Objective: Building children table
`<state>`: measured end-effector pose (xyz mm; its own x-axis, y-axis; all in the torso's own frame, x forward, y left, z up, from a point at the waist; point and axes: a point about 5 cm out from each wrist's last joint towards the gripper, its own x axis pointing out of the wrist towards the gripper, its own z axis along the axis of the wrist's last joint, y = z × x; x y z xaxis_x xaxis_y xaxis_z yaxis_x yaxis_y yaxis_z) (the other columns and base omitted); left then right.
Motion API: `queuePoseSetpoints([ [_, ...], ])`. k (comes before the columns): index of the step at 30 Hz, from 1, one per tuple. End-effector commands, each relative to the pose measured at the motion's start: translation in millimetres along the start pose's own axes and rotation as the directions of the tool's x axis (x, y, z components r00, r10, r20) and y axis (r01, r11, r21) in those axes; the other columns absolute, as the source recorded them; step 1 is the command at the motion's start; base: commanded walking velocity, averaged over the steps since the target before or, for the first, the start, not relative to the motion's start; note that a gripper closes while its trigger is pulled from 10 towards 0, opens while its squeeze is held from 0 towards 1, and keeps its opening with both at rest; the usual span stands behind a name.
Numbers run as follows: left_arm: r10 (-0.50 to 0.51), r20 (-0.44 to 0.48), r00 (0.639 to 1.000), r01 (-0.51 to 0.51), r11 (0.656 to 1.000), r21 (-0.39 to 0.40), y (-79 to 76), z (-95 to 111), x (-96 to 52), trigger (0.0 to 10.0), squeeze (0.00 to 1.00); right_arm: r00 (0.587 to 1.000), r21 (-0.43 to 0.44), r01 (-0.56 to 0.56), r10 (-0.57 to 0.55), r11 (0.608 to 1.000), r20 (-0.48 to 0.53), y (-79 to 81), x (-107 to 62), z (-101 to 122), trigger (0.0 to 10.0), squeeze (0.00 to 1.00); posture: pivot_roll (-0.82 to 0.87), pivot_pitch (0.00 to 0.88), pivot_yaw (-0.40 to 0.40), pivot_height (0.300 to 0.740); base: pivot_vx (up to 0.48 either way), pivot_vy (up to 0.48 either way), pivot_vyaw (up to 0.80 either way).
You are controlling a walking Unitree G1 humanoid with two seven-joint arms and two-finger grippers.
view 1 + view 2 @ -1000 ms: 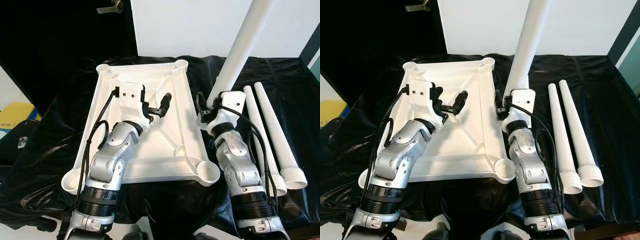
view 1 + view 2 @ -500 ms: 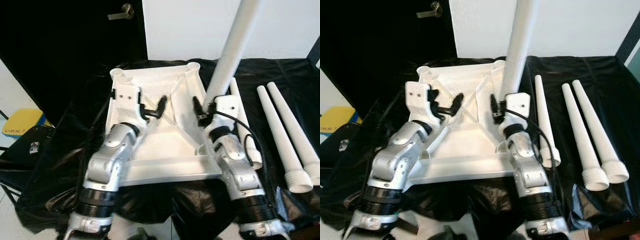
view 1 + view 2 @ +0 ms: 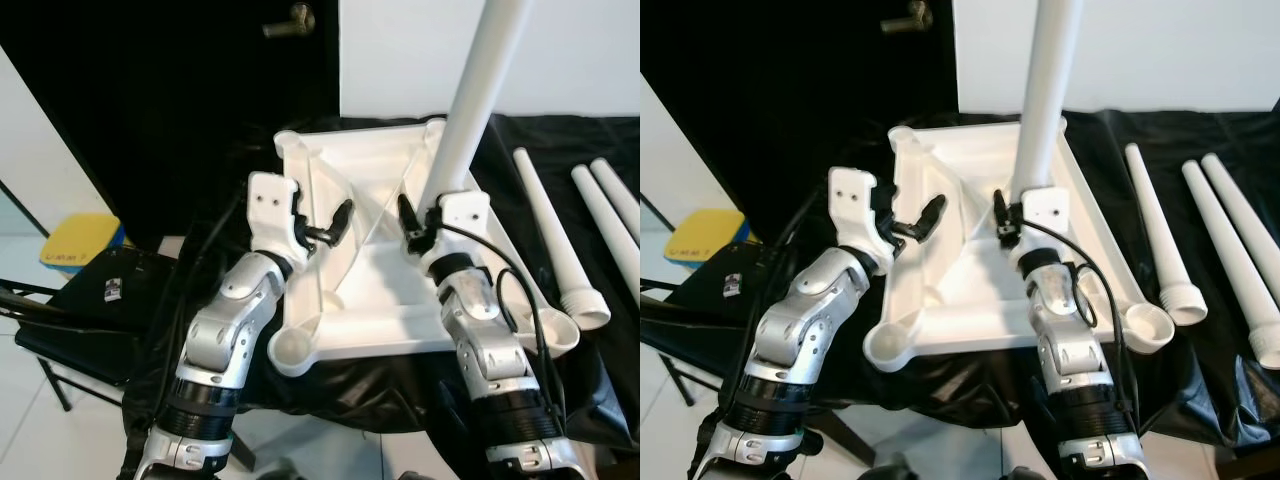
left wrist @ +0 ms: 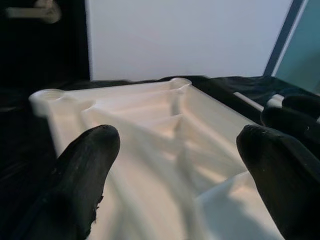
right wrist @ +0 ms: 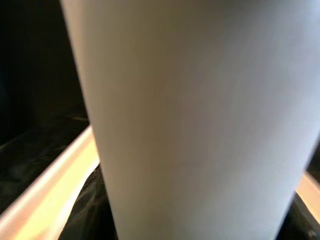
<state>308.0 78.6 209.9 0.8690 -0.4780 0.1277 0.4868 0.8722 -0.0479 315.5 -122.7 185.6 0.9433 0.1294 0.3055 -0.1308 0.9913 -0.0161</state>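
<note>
The white tabletop [image 3: 385, 285] lies upside down on black cloth, with a round socket at each corner, such as the near-left socket [image 3: 291, 349]. My right gripper [image 3: 428, 212] is shut on a long white table leg [image 3: 476, 100] that stands nearly upright over the tabletop's right side; up close the leg [image 5: 190, 120] is all pale surface. My left gripper [image 3: 322, 224] hovers open over the tabletop's left part. In the left wrist view its two black fingertips [image 4: 87, 165] stand wide apart with the ribbed underside [image 4: 150, 125] beyond them.
Three spare white legs [image 3: 552, 235] lie side by side on the black cloth [image 3: 600, 390] to the right. The tabletop's near-left corner sits at the cloth's edge. A dark door with a handle [image 3: 290, 20] is behind; a black chair [image 3: 90, 300] and a yellow item [image 3: 82, 243] are on the left.
The camera has swung left, so the whole scene sits further right. The right gripper still holds the leg upright and the left gripper stays open over the tabletop.
</note>
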Motion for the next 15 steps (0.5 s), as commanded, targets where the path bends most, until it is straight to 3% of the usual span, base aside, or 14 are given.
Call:
queuePoseSetpoints([
  [1,-0.008,0.005,1.000,0.008,1.000,0.023,0.9,1.0,-1.0,10.0,0.00,1.000,0.006,-0.007,0.007,1.000,-0.009,3.4,1.1,-0.7,10.0,0.00,-0.02,0.035,0.002,0.740,0.000,0.000,0.00],
  [6,-0.005,0.000,1.000,0.005,1.000,0.023,1.4,-0.6,-0.8,10.0,0.00,0.999,0.005,0.011,-0.011,1.000,-0.032,0.0,1.9,-4.5,10.0,0.00,-0.02,0.031,-0.002,0.740,0.000,0.000,-0.64],
  [15,-0.005,-0.002,1.000,0.005,0.999,0.035,2.1,-1.6,0.4,10.0,0.00,0.998,-0.010,0.022,-0.022,1.000,-0.051,-2.9,2.7,-7.2,10.0,0.00,-0.02,0.036,-0.010,0.740,0.000,0.000,-0.09],
])
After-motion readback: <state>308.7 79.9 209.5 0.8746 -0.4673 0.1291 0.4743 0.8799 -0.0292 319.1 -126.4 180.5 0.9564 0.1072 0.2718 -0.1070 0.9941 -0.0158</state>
